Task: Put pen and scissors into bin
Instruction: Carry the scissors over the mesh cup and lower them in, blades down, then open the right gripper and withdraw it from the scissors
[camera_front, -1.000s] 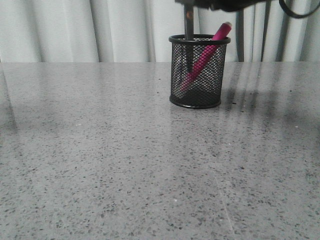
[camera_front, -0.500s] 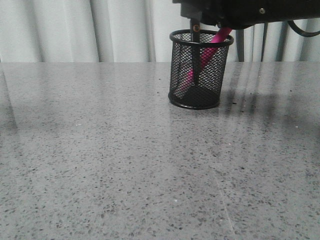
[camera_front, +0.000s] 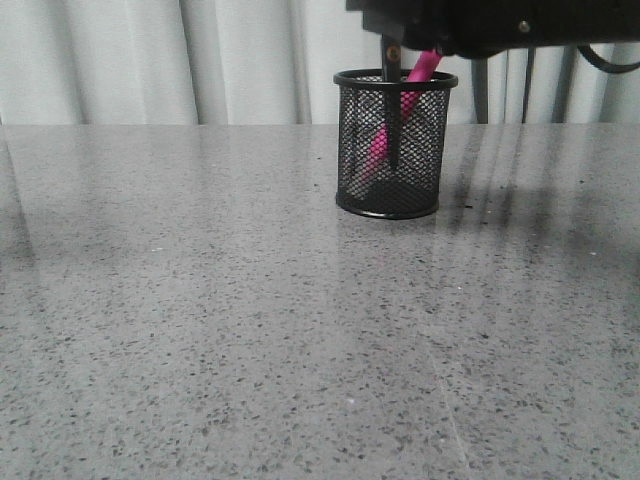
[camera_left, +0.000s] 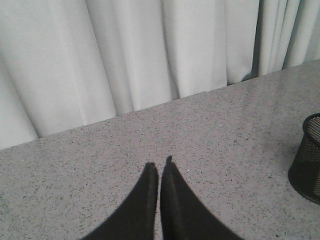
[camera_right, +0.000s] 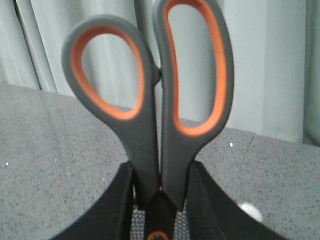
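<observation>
The black wire-mesh bin (camera_front: 420, 150) stands on the table at the far middle. The pink pen (camera_front: 378, 148) leans inside it, its top sticking out over the rim. My right gripper (camera_front: 398, 28) hangs just above the bin, shut on the scissors (camera_front: 392, 110), whose dark blades point down into the bin. In the right wrist view the fingers (camera_right: 120, 205) clamp the scissors (camera_right: 165, 125) below the orange-lined handles, with the bin's mesh (camera_right: 137, 222) beneath. My left gripper (camera_left: 160, 166) is shut and empty, with the bin (camera_left: 307, 157) at the edge of its view.
Grey speckled table (camera_front: 250, 330) runs to a white curtain (camera_front: 150, 60) at the back. The right arm's black body (camera_front: 500, 20) and a cable fill the front view's upper right.
My right gripper has come down, lowering the scissors' blades deeper into the bin. The bin has shifted slightly. The left gripper shows no earlier view.
</observation>
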